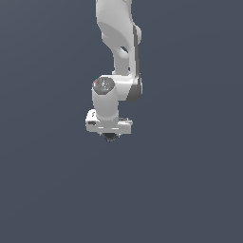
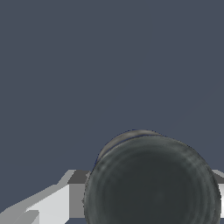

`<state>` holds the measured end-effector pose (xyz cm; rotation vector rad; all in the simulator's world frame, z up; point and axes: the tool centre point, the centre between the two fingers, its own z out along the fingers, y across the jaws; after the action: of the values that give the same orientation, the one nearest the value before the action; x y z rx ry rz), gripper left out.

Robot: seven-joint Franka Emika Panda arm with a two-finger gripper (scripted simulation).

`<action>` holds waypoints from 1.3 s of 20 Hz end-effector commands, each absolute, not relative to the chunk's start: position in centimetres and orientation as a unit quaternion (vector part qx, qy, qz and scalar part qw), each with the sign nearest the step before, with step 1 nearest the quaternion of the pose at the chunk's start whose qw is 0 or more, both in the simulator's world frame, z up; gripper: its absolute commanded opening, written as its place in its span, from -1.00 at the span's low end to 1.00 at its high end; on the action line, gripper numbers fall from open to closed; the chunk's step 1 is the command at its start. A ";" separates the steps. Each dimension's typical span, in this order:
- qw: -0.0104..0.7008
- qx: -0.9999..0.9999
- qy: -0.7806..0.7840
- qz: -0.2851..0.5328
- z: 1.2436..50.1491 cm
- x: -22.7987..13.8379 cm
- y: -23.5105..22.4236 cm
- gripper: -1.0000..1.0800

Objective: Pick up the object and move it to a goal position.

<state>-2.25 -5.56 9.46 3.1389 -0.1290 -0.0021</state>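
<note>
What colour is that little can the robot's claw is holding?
The can is dark, nearly black, with a faint grey-teal sheen. The wrist view shows it best.

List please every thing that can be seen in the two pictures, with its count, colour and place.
can: one, near-black with a grey-teal sheen, between the fingers just under the gripper; in the exterior view only a small dark bit shows.
surface: one, plain slate blue-grey, fills the background in both views.
arm: one, white with dark joints, comes down from the top of the exterior view.
gripper: one, white, points down, shut on the can.
</note>
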 end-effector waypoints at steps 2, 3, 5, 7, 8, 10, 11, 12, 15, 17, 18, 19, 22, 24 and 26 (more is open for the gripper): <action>0.000 0.999 -0.041 0.000 12.8 -0.9 -4.6 -1.00; 0.000 0.999 -0.041 0.000 13.8 -0.5 -4.4 -1.00; 0.000 0.999 -0.041 0.000 15.7 0.3 -3.8 -1.00; 0.001 0.999 -0.041 0.000 17.7 1.1 -3.3 -1.00; 0.001 0.999 -0.041 0.000 18.6 1.5 -3.0 -1.00; 0.001 0.999 -0.041 0.000 20.5 2.3 -2.5 -1.00; 0.001 0.999 -0.041 0.000 21.4 2.7 -2.2 -1.00; 0.001 0.999 -0.041 0.000 22.4 3.1 -1.9 -1.00; 0.001 0.999 -0.041 0.000 25.0 4.3 -1.2 -1.00; 0.001 0.999 -0.041 0.000 26.5 5.0 -0.8 -1.00; 0.001 0.999 -0.041 0.000 27.3 5.3 -0.6 -1.00; 0.000 0.999 -0.041 0.000 28.0 5.7 -0.4 -1.00; 0.000 0.999 -0.041 0.000 30.0 6.6 0.2 -1.00; 0.000 0.999 -0.041 0.000 31.2 7.2 0.5 -1.00; 0.000 0.999 -0.041 0.000 32.2 7.7 0.8 -1.00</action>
<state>7.27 0.61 31.31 3.1385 -0.1287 0.0000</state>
